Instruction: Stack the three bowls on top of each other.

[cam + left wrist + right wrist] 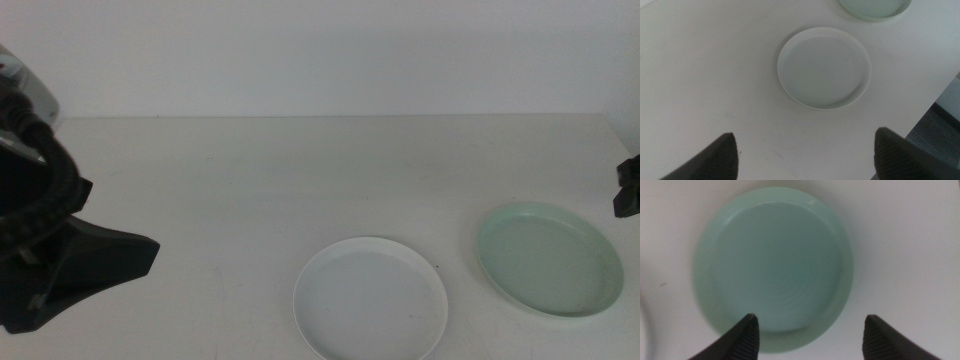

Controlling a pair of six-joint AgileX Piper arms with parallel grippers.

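Both grippers hang above the white table [250, 190] with nothing between their jaws. Seen from its wrist camera, the right gripper [807, 332] hovers straight over the mint green bowl [772, 265], jaws part open, one tip above the bowl's near rim and the other out past the rim over bare table. That bowl lies flat and upright, hollow side up; being round, it has no long axis to speak of, and faint rings show in its floor. The curved rim of a second dish just shows at that picture's edge.

From its own wrist camera, the left gripper [805, 155] stands wide open, its two dark tips far apart over bare table. Ahead of it and between the lines of its jaws lies the white bowl [824, 67], flat, hollow side up, clear of the gripper. Beyond the white bowl, farther from this gripper, part of the mint green one shows, the two dishes near each other but not touching.

In the middle view the left arm [50, 250] fills the left side, and only a dark bit of the right arm's end shows at the right edge, just beside the mint green bowl.

Counted: two bowls in sight, one white and one mint green, each lying singly on the table, neither stacked.
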